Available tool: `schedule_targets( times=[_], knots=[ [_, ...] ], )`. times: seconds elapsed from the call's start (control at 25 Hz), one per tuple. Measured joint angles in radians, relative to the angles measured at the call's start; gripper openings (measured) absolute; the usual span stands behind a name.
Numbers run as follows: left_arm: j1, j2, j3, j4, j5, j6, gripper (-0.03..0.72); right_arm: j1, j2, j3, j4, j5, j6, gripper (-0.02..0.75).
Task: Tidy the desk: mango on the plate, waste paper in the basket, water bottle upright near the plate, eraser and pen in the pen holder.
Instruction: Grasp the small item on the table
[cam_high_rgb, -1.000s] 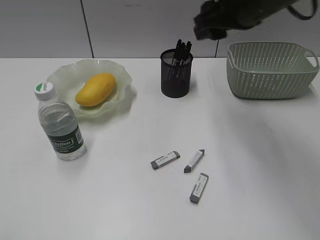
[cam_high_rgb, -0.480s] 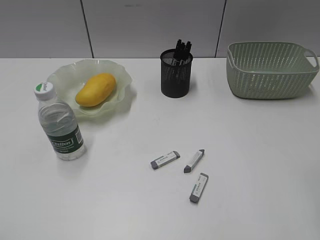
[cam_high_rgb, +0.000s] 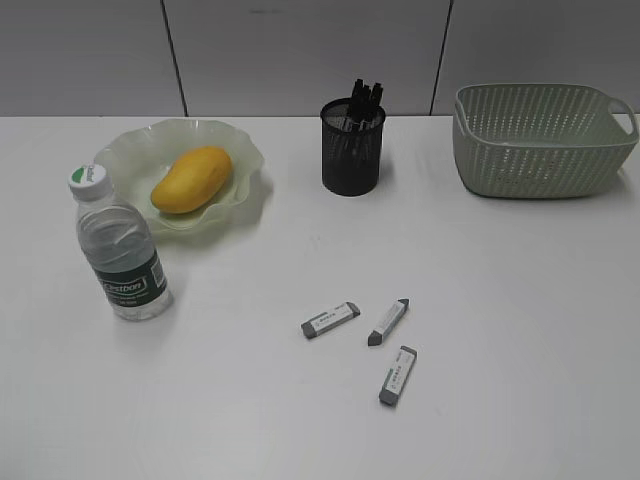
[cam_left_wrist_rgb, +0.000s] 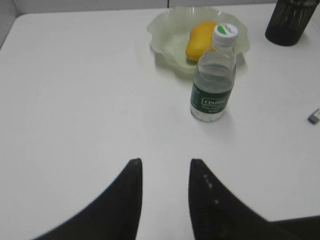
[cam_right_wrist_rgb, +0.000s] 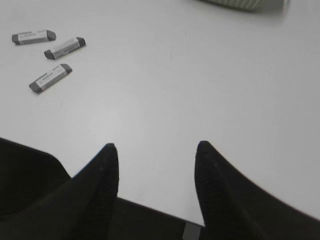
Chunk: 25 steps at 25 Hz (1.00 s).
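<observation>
The yellow mango (cam_high_rgb: 192, 179) lies on the pale green plate (cam_high_rgb: 135, 150). Just in front of the plate the water bottle (cam_high_rgb: 120, 250) stands upright. Black pens (cam_high_rgb: 365, 97) stick out of the mesh pen holder (cam_high_rgb: 352, 150). Three grey-and-white erasers (cam_high_rgb: 330, 320) (cam_high_rgb: 388, 322) (cam_high_rgb: 398, 376) lie loose mid-desk. The basket (cam_high_rgb: 540, 140) sits at the back right; the waste paper is out of view. My left gripper (cam_left_wrist_rgb: 165, 161) hovers open and empty, short of the bottle (cam_left_wrist_rgb: 214, 75). My right gripper (cam_right_wrist_rgb: 156, 146) is open and empty, right of the erasers (cam_right_wrist_rgb: 50, 77).
Neither arm shows in the exterior view. The white desk (cam_high_rgb: 500, 300) stretches bare around the erasers. Behind it runs a grey panelled wall (cam_high_rgb: 300, 50). The left wrist view catches the pen holder (cam_left_wrist_rgb: 292, 22) at its top right corner.
A dark arm that hung above the pen holder and basket one second ago has left the exterior view. The objects on the desk have not moved.
</observation>
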Motion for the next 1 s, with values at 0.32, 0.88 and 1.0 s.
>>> schedule_targets(
  times=[0.32,0.88,1.0],
  knots=[
    [0.000,0.453,-0.114,-0.269,-0.123,0.262,0.321,0.000,-0.161,0.003,0.002,-0.005,-0.016,0.402],
    [-0.518,1.231,-0.461,-0.077,-0.301,0.068,0.330,0.000,-0.179,0.004,0.002,-0.005,-0.017,0.384],
    [-0.660,1.446,-0.552,0.056,-0.307,-0.010,0.330,0.000,-0.179,0.004,0.002,-0.005,-0.017,0.372]
  ],
)
